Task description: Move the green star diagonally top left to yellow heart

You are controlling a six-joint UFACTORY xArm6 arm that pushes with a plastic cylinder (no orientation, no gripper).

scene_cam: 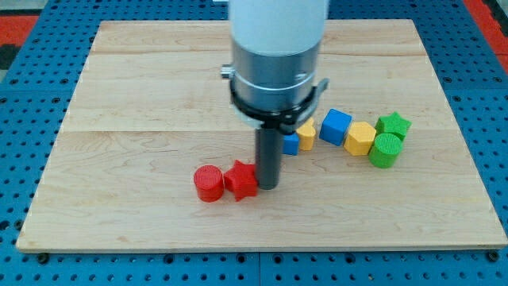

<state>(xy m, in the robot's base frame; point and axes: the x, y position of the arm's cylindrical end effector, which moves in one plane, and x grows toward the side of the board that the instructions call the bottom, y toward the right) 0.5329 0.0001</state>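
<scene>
The green star [394, 125] lies at the view's right, just above a green cylinder [386, 150]. A yellow block [305, 134], partly hidden behind the arm, sits near the middle; its heart shape cannot be made out. My tip [268, 186] rests on the board right beside a red star [241, 179], far to the left of the green star and below-left of the partly hidden yellow block.
A red cylinder [209, 183] touches the red star's left side. A blue cube [336, 125], a yellow hexagon [360, 138] and a small blue block [290, 143] lie in a row between the arm and the green blocks. The wooden board [119, 199] sits on blue pegboard.
</scene>
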